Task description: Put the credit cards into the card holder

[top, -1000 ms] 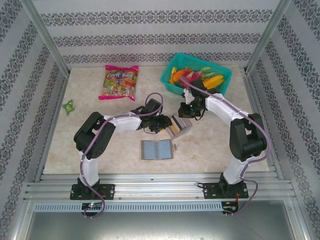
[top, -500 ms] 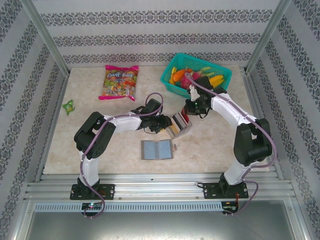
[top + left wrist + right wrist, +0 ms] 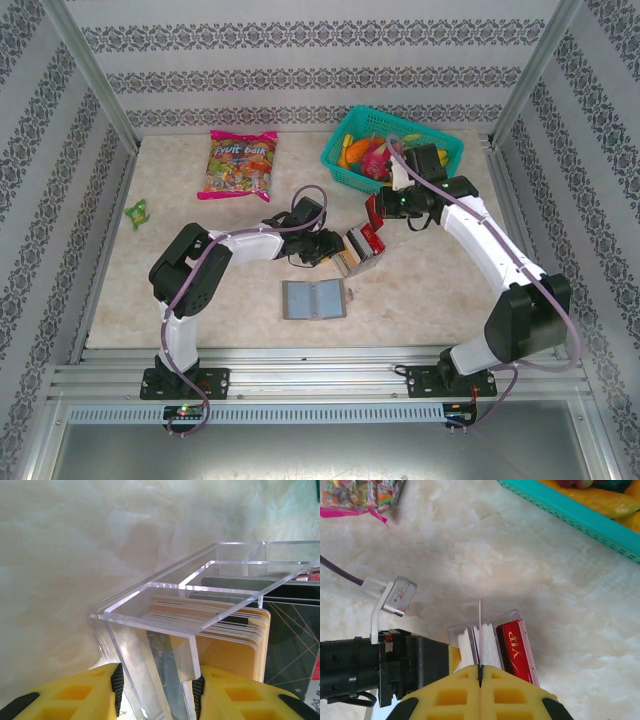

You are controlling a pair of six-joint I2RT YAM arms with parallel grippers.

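While most of the credit cards [image 3: 490,645] stand on edge in a clear box [image 3: 358,250], one card [image 3: 480,625] is held just above it by the right jaws. Their yellow fingers [image 3: 445,695] are pressed together on its upper edge. The right wrist view shows this card edge-on as a thin pale line, and from above it shows red [image 3: 372,212].

Two compartments of the box can be counted in the left wrist view. The nearer one holds a pack of tan and white cards [image 3: 215,625], and the farther one holds a dark card. The right wrist view shows a white pack and some red cards [image 3: 517,650] side by side in the box.

The left jaws are part open around the box's near wall, with one yellow finger [image 3: 65,695] on each side of the clear plastic.

One card holder [image 3: 314,298] lies open and flat on the desk [image 3: 207,316] with two pale blue-gray panels facing up. It sits near the left jaws, toward the arm bases, and touches neither pair of jaws.

Farther back, one teal basket [image 3: 345,160] holds yellow, orange and pink pieces. One bright candy bag [image 3: 240,165] lies to the left of the basket. One small green item [image 3: 137,211] sits by the left wall.
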